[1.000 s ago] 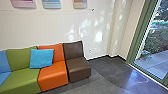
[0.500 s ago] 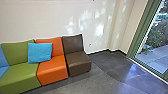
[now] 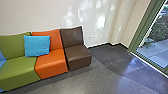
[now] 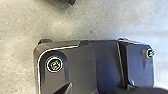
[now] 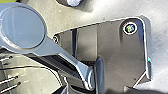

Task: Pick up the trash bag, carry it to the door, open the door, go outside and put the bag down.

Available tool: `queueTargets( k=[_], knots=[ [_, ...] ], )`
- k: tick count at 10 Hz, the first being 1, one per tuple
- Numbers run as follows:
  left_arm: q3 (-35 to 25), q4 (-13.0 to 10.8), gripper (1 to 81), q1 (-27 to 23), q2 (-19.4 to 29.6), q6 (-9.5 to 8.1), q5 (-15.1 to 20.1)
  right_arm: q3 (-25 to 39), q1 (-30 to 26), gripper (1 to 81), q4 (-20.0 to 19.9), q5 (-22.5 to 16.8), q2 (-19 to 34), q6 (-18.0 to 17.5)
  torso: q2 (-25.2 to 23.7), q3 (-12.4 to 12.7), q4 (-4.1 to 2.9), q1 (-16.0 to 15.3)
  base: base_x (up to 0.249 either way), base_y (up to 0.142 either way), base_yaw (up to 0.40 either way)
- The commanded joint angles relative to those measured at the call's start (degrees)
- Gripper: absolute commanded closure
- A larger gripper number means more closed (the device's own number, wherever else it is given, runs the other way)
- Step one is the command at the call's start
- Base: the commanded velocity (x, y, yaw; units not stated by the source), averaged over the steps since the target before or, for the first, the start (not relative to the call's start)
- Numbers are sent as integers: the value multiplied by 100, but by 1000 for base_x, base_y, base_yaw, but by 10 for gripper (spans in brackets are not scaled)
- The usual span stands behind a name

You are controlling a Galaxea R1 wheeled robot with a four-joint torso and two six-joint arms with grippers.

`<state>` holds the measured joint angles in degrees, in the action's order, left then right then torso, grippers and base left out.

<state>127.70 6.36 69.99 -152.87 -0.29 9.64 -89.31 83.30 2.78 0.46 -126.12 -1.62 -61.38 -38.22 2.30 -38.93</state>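
At the right of the head view stands a tall green-framed glass panel, and I cannot tell whether it is a door or a window. Paving and shrubs lie outside behind the glass. In the left wrist view a small dark piece juts in over the floor, too little of it to identify. A dark, rounded thing with a pale end shows in the right wrist view, also unclear.
Along the wall runs a row of green, orange and brown seats, with a blue cushion on it. Grey floor stretches in front of them towards the glass.
The whole head view has shifted as my camera moved; more of the floor in front of the seats shows and the wall pictures have left the top. The seats stand as before.
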Motion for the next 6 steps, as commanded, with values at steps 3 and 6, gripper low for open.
queueTargets(
  k=[3, 6],
  knots=[
    [-25, 268, 10, -648, 186, -15, 670, 450, -826, 10, -365, -546, 673, -22, -916, -81, 0, -582, 0, 0, 0],
    [-16, 418, 10, -832, 204, -23, 688, 556, -1582, 10, -813, -1214, 840, -22, -1530, -92, 0, -966, 0, 0, 0]
  ],
)
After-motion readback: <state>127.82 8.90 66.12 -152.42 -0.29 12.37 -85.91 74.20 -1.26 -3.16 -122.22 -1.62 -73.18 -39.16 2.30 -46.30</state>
